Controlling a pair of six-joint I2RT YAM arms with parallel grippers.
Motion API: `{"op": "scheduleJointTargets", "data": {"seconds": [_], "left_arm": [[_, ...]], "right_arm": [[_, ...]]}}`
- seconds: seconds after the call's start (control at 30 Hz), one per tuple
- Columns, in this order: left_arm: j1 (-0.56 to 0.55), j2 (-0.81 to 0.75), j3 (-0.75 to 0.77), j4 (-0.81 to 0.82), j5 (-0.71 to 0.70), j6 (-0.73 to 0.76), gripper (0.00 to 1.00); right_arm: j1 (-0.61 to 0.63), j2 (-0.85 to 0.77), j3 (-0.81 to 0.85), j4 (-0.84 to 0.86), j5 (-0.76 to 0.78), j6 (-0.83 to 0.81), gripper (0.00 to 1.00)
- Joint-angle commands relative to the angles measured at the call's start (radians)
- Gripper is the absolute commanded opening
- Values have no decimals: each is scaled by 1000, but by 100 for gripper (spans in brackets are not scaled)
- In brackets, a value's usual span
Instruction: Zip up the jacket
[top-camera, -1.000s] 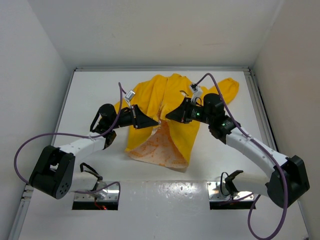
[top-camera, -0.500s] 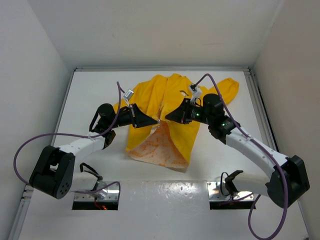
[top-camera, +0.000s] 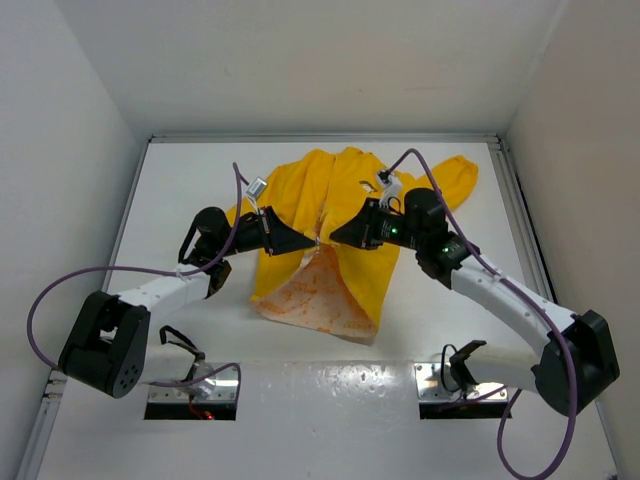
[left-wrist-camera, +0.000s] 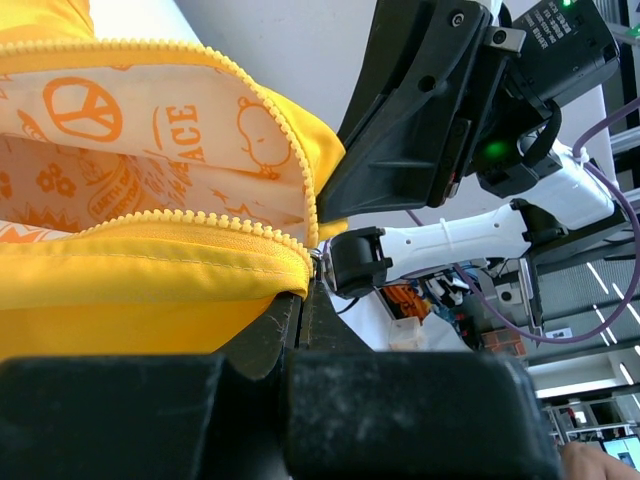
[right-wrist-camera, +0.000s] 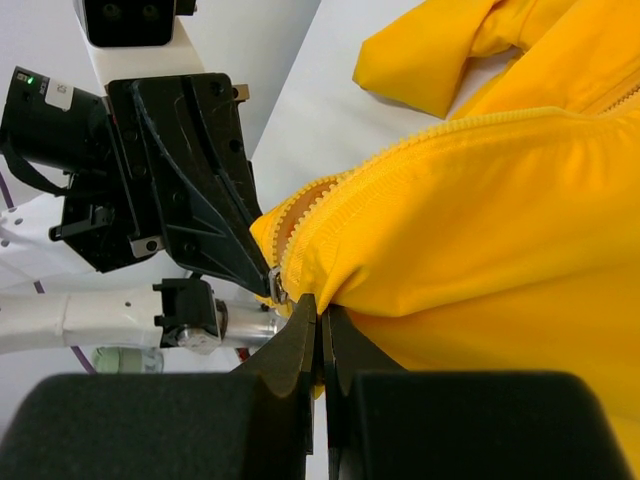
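Note:
The yellow jacket (top-camera: 300, 190) lies on the white table, its lower front open and showing the orange-printed lining (top-camera: 320, 295). My two grippers meet at the zipper in the middle. My left gripper (top-camera: 308, 243) is shut at the small metal zipper slider (right-wrist-camera: 272, 287), with yellow fabric (left-wrist-camera: 150, 290) and lining (left-wrist-camera: 150, 150) beside its jaws (left-wrist-camera: 308, 285). My right gripper (top-camera: 334, 237) is shut on the jacket's yellow edge (right-wrist-camera: 480, 220) just beside the slider, jaws pinched together (right-wrist-camera: 322, 310). The zipper teeth above the slider are parted.
White walls enclose the table (top-camera: 180, 190) on three sides. A sleeve (top-camera: 455, 180) spreads toward the back right. Purple cables (top-camera: 60, 285) loop off both arms. Metal base plates (top-camera: 440, 380) sit at the near edge.
Almost nothing: both grippers stay pinched at the zipper, and the right gripper has edged very slightly left.

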Motion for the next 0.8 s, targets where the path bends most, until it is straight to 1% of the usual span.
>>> {"op": "scheduleJointTargets", "data": {"seconds": [0.0, 0.3, 0.47, 0.53, 0.6, 0.63, 0.67, 0.77], "left_arm": [[2, -12, 32, 64, 10, -6, 0], [2, -12, 51, 52, 10, 12, 0], [2, -12, 70, 18, 10, 32, 0], [2, -12, 81, -6, 10, 46, 0], [2, -1, 112, -67, 10, 79, 0], [2, -1, 124, -103, 10, 125, 0], [2, 10, 138, -176, 10, 150, 0], [-7, 10, 170, -236, 23, 220, 0]], "right_arm": [[13, 3, 23, 37, -15, -10, 0], [44, 6, 37, -11, -13, -65, 0], [65, -1, 45, -55, -19, -160, 0], [74, 0, 46, -74, -23, -235, 0], [82, -5, 55, -94, -24, -297, 0], [84, -8, 60, -101, -29, -337, 0], [85, -11, 58, -118, -30, -375, 0], [93, -17, 63, -129, -49, -468, 0]]}}
